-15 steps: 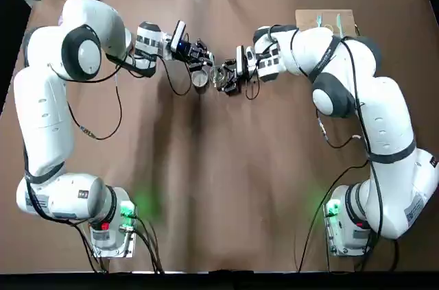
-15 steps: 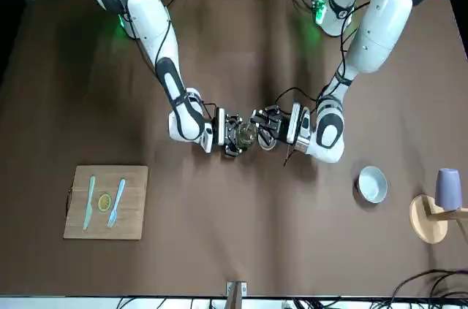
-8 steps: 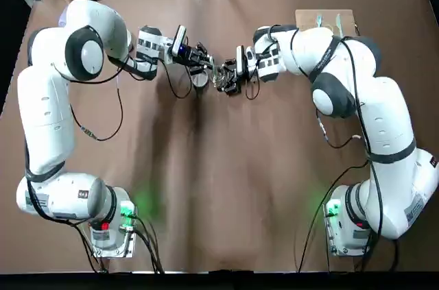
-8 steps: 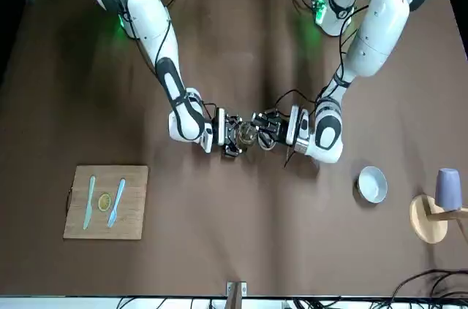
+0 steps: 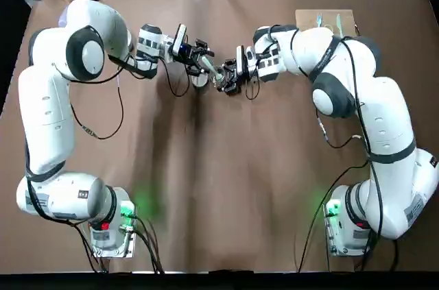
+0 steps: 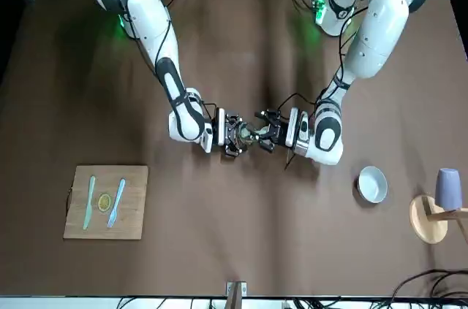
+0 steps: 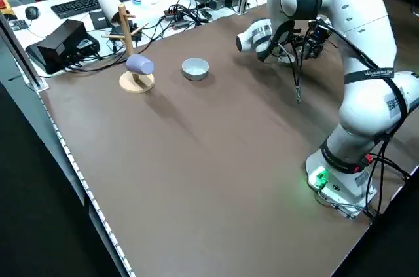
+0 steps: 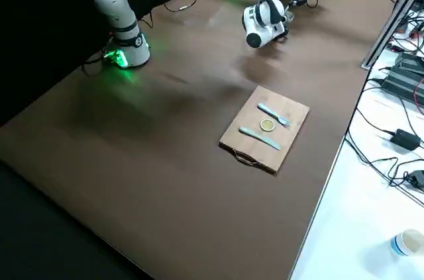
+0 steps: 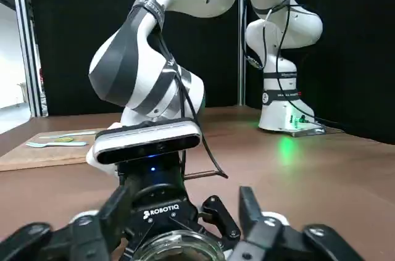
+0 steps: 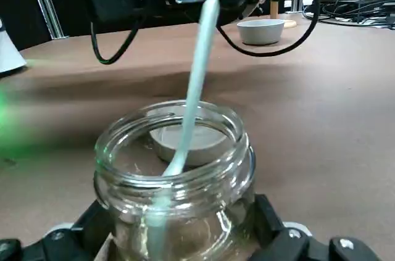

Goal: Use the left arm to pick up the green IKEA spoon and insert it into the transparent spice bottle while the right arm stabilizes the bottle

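From overhead, I see the left gripper [image 5: 208, 62] and right gripper [image 5: 221, 79] meet near the far side of the table. The green spoon [image 5: 208, 66] leans between them, and a small round cup [image 5: 199, 79] sits just beside.

In the front view, the bowl [image 6: 372, 184] and the wooden stand [image 6: 428, 220] are well apart from the work. So is the board [image 6: 106, 231] with the knife [image 6: 90, 202] and fork [image 6: 116, 202].

In the left side view, the left arm [image 7: 366, 41] blocks my look at the jar.

In the left wrist view, the left gripper's two fingers are spread wide, holding nothing.

In the right wrist view, the glass jar [image 10: 123, 205] is squeezed by the right gripper. The spoon's low end is inside; its top leans near the left gripper. I think the putting-in step is almost done. Next, the left gripper should back away gently, or it may bump the spoon. The right should keep the jar steady.
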